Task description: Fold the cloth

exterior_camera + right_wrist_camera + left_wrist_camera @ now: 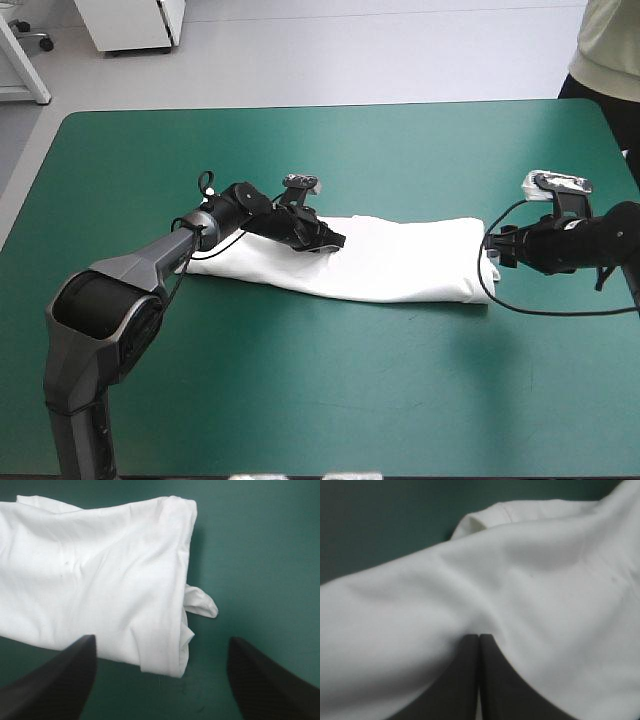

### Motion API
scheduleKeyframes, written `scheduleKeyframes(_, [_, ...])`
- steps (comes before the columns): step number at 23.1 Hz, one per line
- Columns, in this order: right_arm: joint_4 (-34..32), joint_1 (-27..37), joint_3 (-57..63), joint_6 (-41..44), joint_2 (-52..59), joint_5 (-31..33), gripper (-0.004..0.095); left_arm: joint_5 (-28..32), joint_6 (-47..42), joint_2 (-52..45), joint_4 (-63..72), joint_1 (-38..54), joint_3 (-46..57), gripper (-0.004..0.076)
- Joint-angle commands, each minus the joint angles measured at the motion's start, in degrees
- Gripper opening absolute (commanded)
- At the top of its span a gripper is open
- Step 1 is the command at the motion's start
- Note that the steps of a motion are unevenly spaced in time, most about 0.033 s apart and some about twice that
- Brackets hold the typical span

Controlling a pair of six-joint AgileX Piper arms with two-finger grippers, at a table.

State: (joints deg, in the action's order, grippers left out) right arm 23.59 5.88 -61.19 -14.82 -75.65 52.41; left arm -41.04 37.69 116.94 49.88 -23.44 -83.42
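- The T-shirt (400,258) is one piece of soft white cloth. It is folded into a long, flat band with gentle wrinkles and rounded folded edges.
- It lies on the desk (300,390), which has a smooth teal-green cover. The band is about in the middle and runs parallel to the near and far edges, with one end toward the left edge and the other toward the right edge.
- We count one T-shirt, one desk and two hands, and each hand has two broad black fingers shaped like curved fins.
- The left hand (479,636) is low on the left part of the band, at its far side. Its two fingers are pressed together in one pointed arch and are clamped on the T-shirt. The white cloth rises around the tips, and soft creases run out from that point.
- The right hand (161,639) is at the right end of the band, just beside it. Its fingers (60,680) stand wide apart and hold nothing.
- In the right wrist view, the folded end of the T-shirt lies ahead of this hand, more toward one finger than the other. Bare teal-green cover is in front of the other finger.
- One small rounded flap (202,603) of white cloth sticks out from this end and lies flat on the cover.
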Motion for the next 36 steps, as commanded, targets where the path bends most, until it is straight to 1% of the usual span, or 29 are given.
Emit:
scheduleKeyframes(1, [3.1,0.4,-1.4,-2.8,-5.1,-3.5,0.0856,-2.0,0.8,-1.3,-0.5,-1.1,-0.4,-0.0009])
scheduleKeyframes(2, [3.5,0.4,-1.4,-3.4,-6.3,-4.1,0.0841,-2.0,0.7,-1.3,-0.5,-1.1,-0.4,-0.0009])
scheduleKeyframes(3, [5.0,0.4,-1.4,-5.2,-9.0,-5.5,0.0788,-2.0,0.7,-1.3,-0.5,-1.1,-0.4,-0.0009])
scheduleKeyframes(5, [7.8,0.4,-1.4,-7.5,-13.2,-8.2,0.0733,-2.0,0.7,-1.3,-0.5,-1.1,-0.4,-0.0009])
scheduleKeyframes(6, [8.7,0.4,-1.5,-8.4,-14.6,-8.6,0.0724,-2.0,0.7,-1.3,-0.5,-1.1,-0.4,-0.0009])
scheduleKeyframes(8, [11.6,0.4,-1.5,-11.0,-18.5,-8.3,0.0723,-2.0,0.7,-1.3,-0.5,-1.1,-0.4,-0.0009])
scheduleKeyframes(11, [14.5,0.3,-1.5,-13.6,-22.5,-6.0,0.0715,-1.7,0.7,-1.3,-0.5,-1.1,-0.4,-0.0009])
scheduleKeyframes(12, [15.2,0.3,-1.5,-14.9,-23.6,-4.8,0.0679,-1.7,0.7,-1.3,-0.6,-1.1,-0.4,-0.0009])
scheduleKeyframes(13, [16.0,0.3,-1.5,-16.4,-24.4,-3.2,0.0587,-1.7,0.7,-1.3,-0.6,-1.1,-0.4,-0.0009])
scheduleKeyframes(15, [16.0,0.3,-1.5,-17.1,-24.7,-2.1,0.0425,-1.6,0.7,-1.3,-0.6,-1.1,-0.4,-0.0009])
scheduleKeyframes(16, [16.0,0.3,-1.5,-17.8,-24.7,-1.3,0.0322,-1.5,0.7,-1.3,-0.6,-1.1,-0.4,-0.0009])
scheduleKeyframes(17, [16.0,0.3,-1.5,-18.2,-24.7,-0.7,0.0195,-1.3,0.7,-1.3,-0.6,-1.1,-0.4,-0.0009])
scheduleKeyframes(18, [16.0,0.3,-1.5,-18.7,-24.7,-0.1,0.0036,-1.2,0.7,-1.3,-0.6,-1.1,-0.4,-0.0009])
scheduleKeyframes(19, [16.0,0.3,-1.5,-18.7,-24.7,-0.1,-0.0016,-1.2,0.7,-1.3,-0.6,-1.1,-0.4,-0.0009])
scheduleKeyframes(23, [16.7,0.3,-1.6,-19.1,-24.1,-1.1,-0.0017,-1.0,0.7,-1.3,-0.6,-1.1,-0.4,-0.0009])
scheduleKeyframes(28, [20.3,0.3,-3.7,-19.9,-21.1,-1.3,-0.0017,1.9,0.9,-3.2,-0.6,-1.1,-0.5,-0.0009])
scheduleKeyframes(31, [22.8,0.3,-7.5,-20.0,-19.6,0.6,-0.0017,2.3,1.2,-6.4,-0.8,-1.1,-1.8,-0.0009])
scheduleKeyframes(33, [25.2,0.3,-10.7,-20.0,-19.2,3.4,-0.0017,2.1,1.1,-8.7,-2.2,-1.0,-3.3,-0.0009])
scheduleKeyframes(34, [26.5,0.2,-13.1,-20.0,-19.2,5.5,-0.0017,0.8,0.3,-10.5,-3.9,-0.5,-4.2,-0.0009])
scheduleKeyframes(36, [26.9,-1.6,-16.8,-18.9,-19.2,7.9,-0.0017,-2.1,-2.9,-14.6,-9.3,1.3,-6.2,-0.0009])
